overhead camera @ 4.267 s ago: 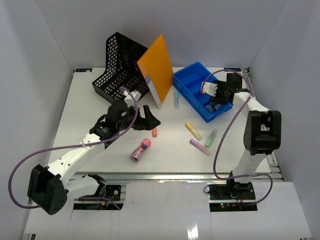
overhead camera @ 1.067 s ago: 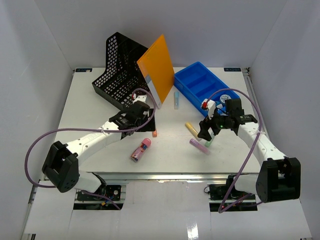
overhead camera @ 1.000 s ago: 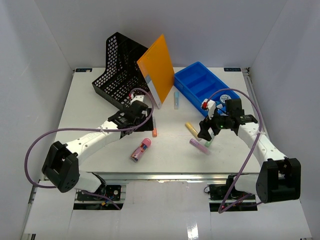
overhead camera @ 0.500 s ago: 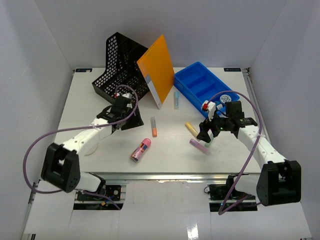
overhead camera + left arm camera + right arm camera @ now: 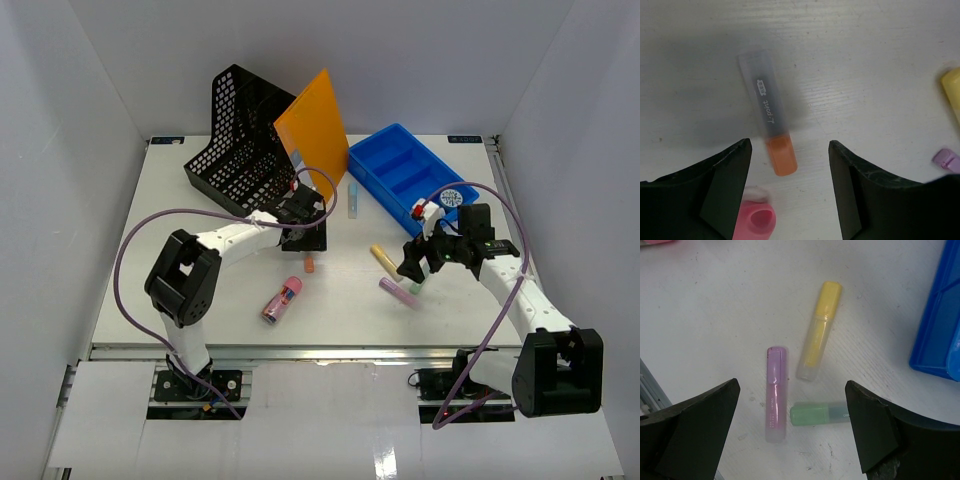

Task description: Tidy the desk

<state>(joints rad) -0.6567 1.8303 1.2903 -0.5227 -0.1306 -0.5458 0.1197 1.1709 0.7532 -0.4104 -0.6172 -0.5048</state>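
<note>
The white desk (image 5: 140, 190) carries scattered highlighters. My left gripper (image 5: 305, 232) hovers open over the orange highlighter (image 5: 774, 135), whose orange end lies between the fingertips (image 5: 789, 150) in the left wrist view; nothing is gripped. A pink tube (image 5: 282, 298) lies just beside it. My right gripper (image 5: 413, 264) hangs open above three highlighters: yellow (image 5: 819, 332), purple (image 5: 776, 395) and green (image 5: 821, 414). In the right wrist view they lie between its spread fingers (image 5: 791, 386), which touch none of them.
A black mesh file holder (image 5: 240, 140) lies tipped at the back left, with an orange folder (image 5: 315, 135) leaning against it. A blue tray (image 5: 376, 190) at the back right holds a round blue item (image 5: 450, 197). A pale blue highlighter (image 5: 352, 200) lies between them. An aluminium rail (image 5: 300, 350) edges the front.
My left arm drew back toward the mesh holder, then swung right to hover over the orange highlighter, its jaws a little narrower than a second ago. The right arm moved from over the blue tray to above the three highlighters.
</note>
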